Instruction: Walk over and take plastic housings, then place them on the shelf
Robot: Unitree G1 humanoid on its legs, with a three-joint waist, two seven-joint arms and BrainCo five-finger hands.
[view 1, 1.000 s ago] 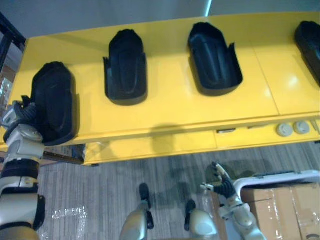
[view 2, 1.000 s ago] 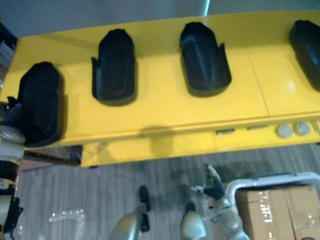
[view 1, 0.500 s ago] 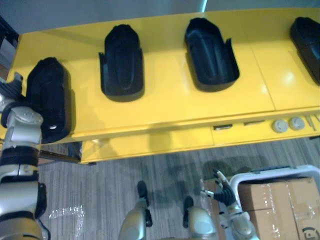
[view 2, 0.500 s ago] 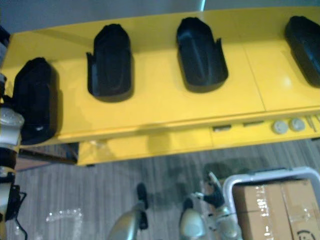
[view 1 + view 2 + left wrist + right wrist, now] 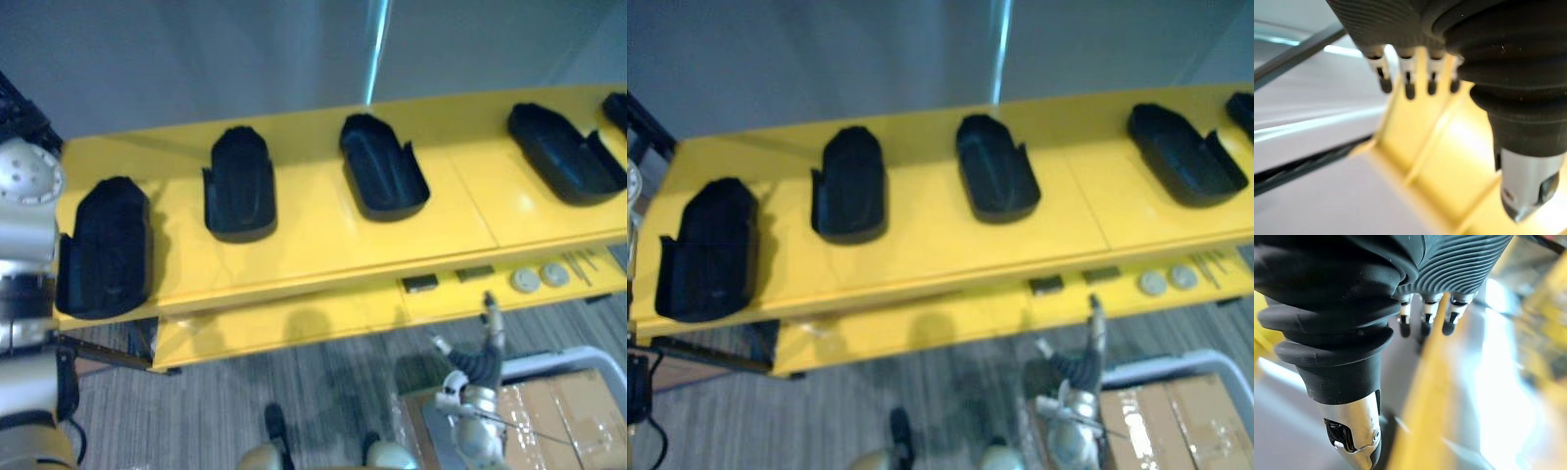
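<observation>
Plastic housings (image 5: 240, 186) lie in a row on the yellow tabletop (image 5: 323, 250). My left hand (image 5: 1408, 73) has come off the leftmost housing (image 5: 106, 250), flat and empty; right hand (image 5: 480, 360) open and empty too. I judge that housing just set down.

Left arm (image 5: 24, 294) raised, left hand (image 5: 1415, 29) with fingers (image 5: 1408, 73) straight, thumb (image 5: 1528, 181) apart, nothing held. Right hand (image 5: 480, 362) low by the right side, fingers straight and pointing forward, thumb spread out, empty.
</observation>
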